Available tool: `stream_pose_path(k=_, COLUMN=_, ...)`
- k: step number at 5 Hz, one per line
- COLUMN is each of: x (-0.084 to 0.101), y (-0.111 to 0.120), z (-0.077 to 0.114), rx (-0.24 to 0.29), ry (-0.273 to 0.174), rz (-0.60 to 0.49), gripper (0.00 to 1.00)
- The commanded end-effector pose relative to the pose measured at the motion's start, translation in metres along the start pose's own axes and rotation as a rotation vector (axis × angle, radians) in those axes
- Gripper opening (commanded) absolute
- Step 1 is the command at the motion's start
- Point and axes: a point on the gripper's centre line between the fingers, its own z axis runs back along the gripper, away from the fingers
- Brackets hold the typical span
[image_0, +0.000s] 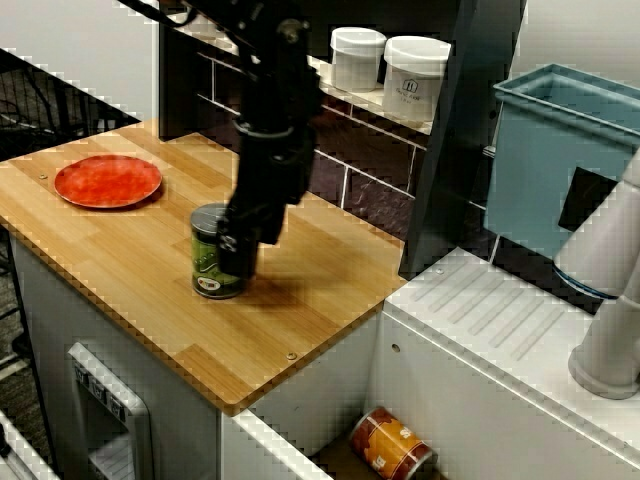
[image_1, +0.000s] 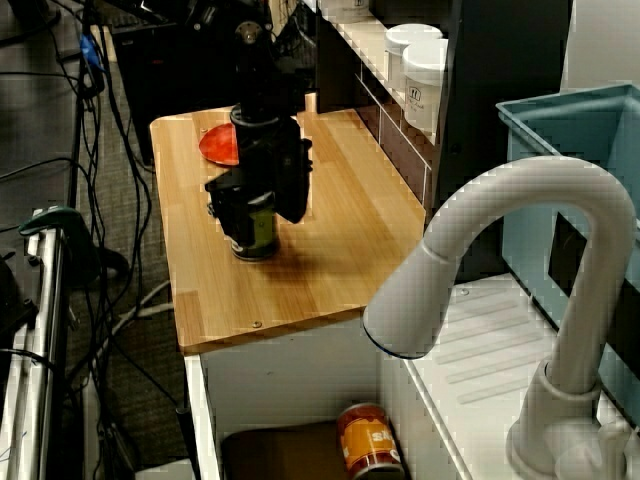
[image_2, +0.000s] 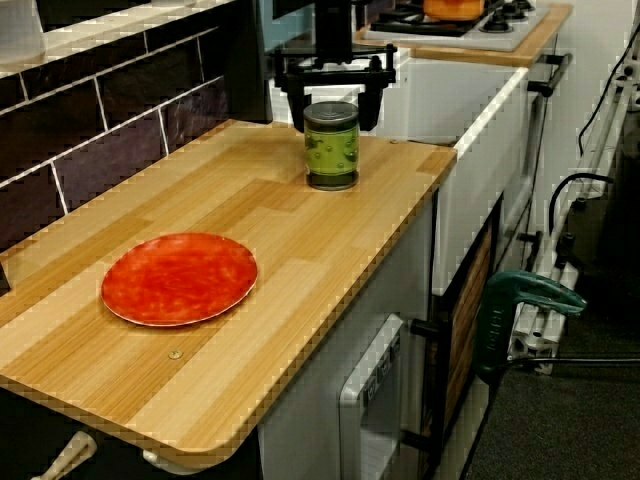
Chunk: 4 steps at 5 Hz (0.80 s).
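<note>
On the smooth wooden counter (image_2: 250, 200), the black jaws stand apart, straddling an upright green cylindrical tin (image_2: 331, 148).

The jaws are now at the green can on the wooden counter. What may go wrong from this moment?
The jaws stand open on either side of the green can, not yet touching it in the view along the counter. If one jaw touches first, it might push the upright can over, and a round can could roll off the wooden counter. The can's round wall might also slip in a weak grip.
</note>
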Motion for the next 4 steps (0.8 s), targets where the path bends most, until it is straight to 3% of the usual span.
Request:
stream_pose_path(k=1, x=-0.028, y=0.008, z=0.022, rx=0.005, ry=-0.055, rz=-0.123, gripper=1.00)
stream_pose_path(k=2, x=-0.042, y=0.011, z=0.023, rx=-0.020, ry=-0.056, rz=-0.184, gripper=1.00)
stream_pose_path(k=3, x=-0.051, y=0.014, z=0.024, rx=-0.006, ry=-0.031, rz=-0.180, gripper=1.00)
stream_pose_path(k=4, x=-0.061, y=0.019, z=0.029, rx=-0.003, ry=-0.043, rz=-0.164, gripper=1.00)
